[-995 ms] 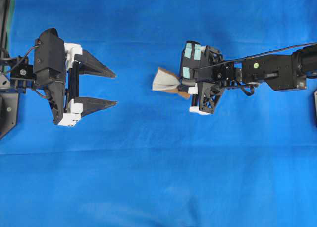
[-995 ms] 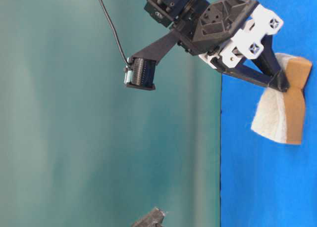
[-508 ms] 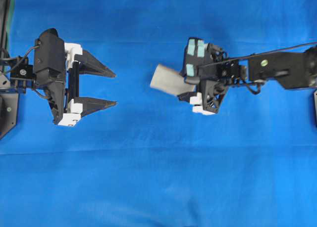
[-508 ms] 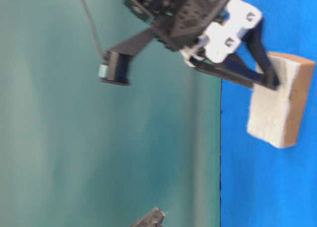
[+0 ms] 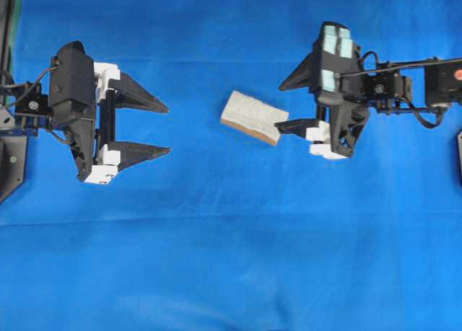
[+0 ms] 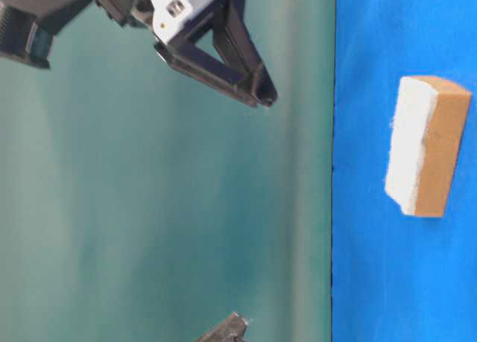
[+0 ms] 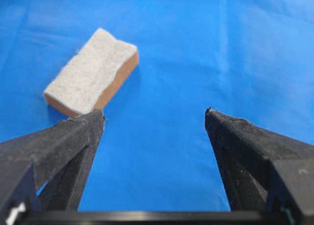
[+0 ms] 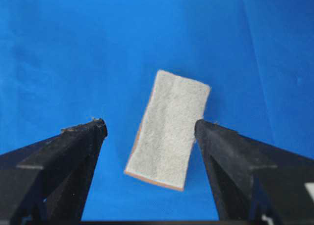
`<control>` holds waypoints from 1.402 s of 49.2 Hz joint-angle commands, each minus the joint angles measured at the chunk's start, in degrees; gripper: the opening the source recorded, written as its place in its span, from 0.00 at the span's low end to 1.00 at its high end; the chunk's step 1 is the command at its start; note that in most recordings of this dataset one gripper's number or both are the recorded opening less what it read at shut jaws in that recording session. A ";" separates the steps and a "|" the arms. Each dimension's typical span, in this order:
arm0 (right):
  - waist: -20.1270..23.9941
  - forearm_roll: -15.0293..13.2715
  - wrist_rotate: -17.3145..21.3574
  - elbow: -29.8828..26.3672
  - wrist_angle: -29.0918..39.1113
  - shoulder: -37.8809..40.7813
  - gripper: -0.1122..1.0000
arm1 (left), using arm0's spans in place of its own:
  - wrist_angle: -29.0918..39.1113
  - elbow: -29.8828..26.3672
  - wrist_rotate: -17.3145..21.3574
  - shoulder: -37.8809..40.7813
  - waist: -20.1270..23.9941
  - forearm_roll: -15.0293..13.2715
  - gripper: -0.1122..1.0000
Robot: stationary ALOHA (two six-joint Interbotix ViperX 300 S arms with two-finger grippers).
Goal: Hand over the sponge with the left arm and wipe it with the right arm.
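Observation:
The sponge (image 5: pixel 254 117) lies loose on the blue cloth, whitish fuzzy side up with its tan base showing at the edge. It also shows in the table-level view (image 6: pixel 425 156). My right gripper (image 5: pixel 280 106), with teal patches, is open and empty, raised just right of the sponge. In the right wrist view the sponge (image 8: pixel 169 129) lies below and between the spread fingers of that gripper (image 8: pixel 149 124), untouched. My left gripper (image 5: pixel 168 130), with the plain black housing, is open and empty at the far left. In its wrist view the sponge (image 7: pixel 91 70) lies ahead, beyond the left fingertip of that gripper (image 7: pixel 154 114).
The blue cloth (image 5: pixel 238 259) covers the whole table. A teal wall (image 6: pixel 149 208) stands behind in the table-level view, where the right gripper (image 6: pixel 264 96) hangs well off the cloth. A black arm mount (image 5: pixel 11 158) sits at the left edge.
My right gripper has opened and let go of the sponge, then pulled back to the right and up. The sponge now lies flat on the cloth. The left arm has not moved.

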 commanded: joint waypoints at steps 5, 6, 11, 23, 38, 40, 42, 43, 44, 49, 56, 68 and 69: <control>-0.09 0.00 0.09 -0.44 -0.70 -1.32 0.75 | -0.70 -0.79 0.00 -0.18 0.09 0.09 0.82; -0.09 -0.09 0.09 -0.44 -0.79 -1.32 0.75 | -0.70 -0.79 0.00 -0.18 0.09 0.09 0.82; 0.00 -0.09 0.18 -0.26 -0.97 -1.58 0.75 | -0.70 -0.79 -0.09 -0.18 0.18 0.09 0.82; 0.53 0.00 0.26 2.29 -0.44 -7.21 0.75 | -0.09 0.44 -0.09 -3.96 0.09 0.09 0.81; 0.62 0.35 0.70 10.63 1.14 -24.79 0.75 | 4.39 4.57 -0.09 -17.58 0.18 0.09 0.81; 0.70 0.35 0.70 11.78 1.85 -27.33 0.75 | 5.71 4.92 0.00 -19.69 0.09 0.09 0.81; 0.70 0.35 0.70 13.01 2.46 -30.06 0.75 | 6.86 5.45 0.09 -21.71 0.09 0.09 0.81; 0.70 0.35 0.70 13.62 2.64 -31.38 0.75 | 7.29 5.80 0.09 -22.76 0.09 0.09 0.81; 0.79 0.35 0.70 14.24 2.90 -32.52 0.75 | 7.73 6.06 0.09 -23.82 0.09 0.18 0.81; 0.79 0.35 0.70 17.67 3.43 -38.67 0.75 | 9.32 8.17 0.09 -29.00 0.18 0.18 0.81; 0.70 0.53 0.79 23.55 3.87 -46.67 0.75 | 12.74 11.25 0.09 -36.83 0.09 0.26 0.81; 0.70 1.93 0.88 30.85 3.87 -54.05 0.74 | 19.34 14.15 0.09 -44.12 0.18 0.26 0.81; 0.70 2.02 0.97 31.29 3.60 -54.32 0.74 | 19.51 14.59 0.09 -44.47 0.09 0.26 0.81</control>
